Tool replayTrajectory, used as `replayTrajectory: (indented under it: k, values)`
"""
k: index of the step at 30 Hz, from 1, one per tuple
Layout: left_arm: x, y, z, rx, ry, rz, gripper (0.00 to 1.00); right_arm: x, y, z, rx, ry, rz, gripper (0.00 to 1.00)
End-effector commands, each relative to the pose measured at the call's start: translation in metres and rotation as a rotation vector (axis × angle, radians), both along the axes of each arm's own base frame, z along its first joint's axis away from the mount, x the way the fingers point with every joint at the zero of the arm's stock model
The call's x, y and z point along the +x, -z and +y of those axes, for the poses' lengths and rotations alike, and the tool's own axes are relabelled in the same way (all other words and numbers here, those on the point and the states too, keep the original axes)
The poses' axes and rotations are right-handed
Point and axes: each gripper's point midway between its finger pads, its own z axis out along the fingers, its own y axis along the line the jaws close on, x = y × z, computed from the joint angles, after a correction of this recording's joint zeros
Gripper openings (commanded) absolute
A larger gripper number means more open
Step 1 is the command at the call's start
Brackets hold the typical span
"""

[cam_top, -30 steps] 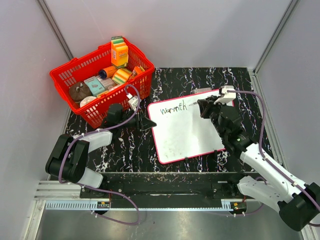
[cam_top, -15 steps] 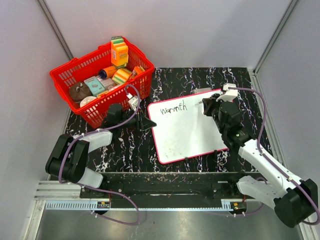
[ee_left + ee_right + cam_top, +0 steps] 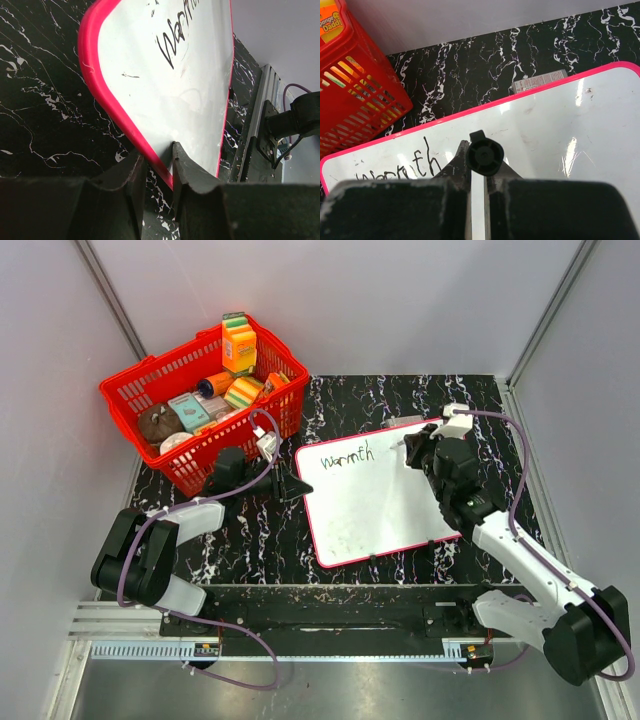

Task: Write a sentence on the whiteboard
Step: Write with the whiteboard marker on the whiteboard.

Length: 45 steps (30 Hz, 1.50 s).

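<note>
The whiteboard point(image 3: 375, 505), white with a pink frame, is propped up at a slant on the black marbled table and carries the handwritten word "Warmth" point(image 3: 347, 455) along its far left edge. My left gripper point(image 3: 291, 485) is at the board's left edge, shut on the pink frame point(image 3: 107, 107), one finger on the white face and one outside it. My right gripper point(image 3: 414, 452) hovers over the board's far edge, shut on a black marker point(image 3: 485, 156) seen end-on. The marker points down at the white surface just right of the "h" point(image 3: 424, 159); its tip is hidden.
A red basket point(image 3: 128, 410) full of groceries stands at the far left, close behind the left gripper. A small grey labelled block point(image 3: 405, 422) lies on the table just beyond the board's far edge. Metal rails point(image 3: 300, 625) border the near side.
My right gripper with the marker has shifted a little to the right, away from the end of the word. The left gripper and the board have not moved.
</note>
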Motion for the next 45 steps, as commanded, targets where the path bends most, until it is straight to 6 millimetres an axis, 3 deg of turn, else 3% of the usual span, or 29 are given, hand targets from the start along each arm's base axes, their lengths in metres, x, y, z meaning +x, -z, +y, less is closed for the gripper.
replayTrajectory:
  k: [1, 30, 39, 45]
  values:
    - [0.004, 0.001, -0.004, 0.054, 0.017, -0.108, 0.00, 0.009, -0.025, -0.004, 0.053, 0.032, -0.078, 0.00]
    - [0.004, 0.001, -0.005, 0.056, 0.019, -0.108, 0.00, -0.006, 0.020, 0.001, 0.070, -0.029, 0.022, 0.00]
    - [0.004, 0.001, -0.005, 0.057, 0.019, -0.107, 0.00, -0.016, 0.024, 0.000, 0.082, -0.046, 0.029, 0.00]
    - [0.004, 0.001, -0.004, 0.057, 0.018, -0.107, 0.00, -0.014, 0.004, 0.000, 0.098, -0.043, -0.013, 0.00]
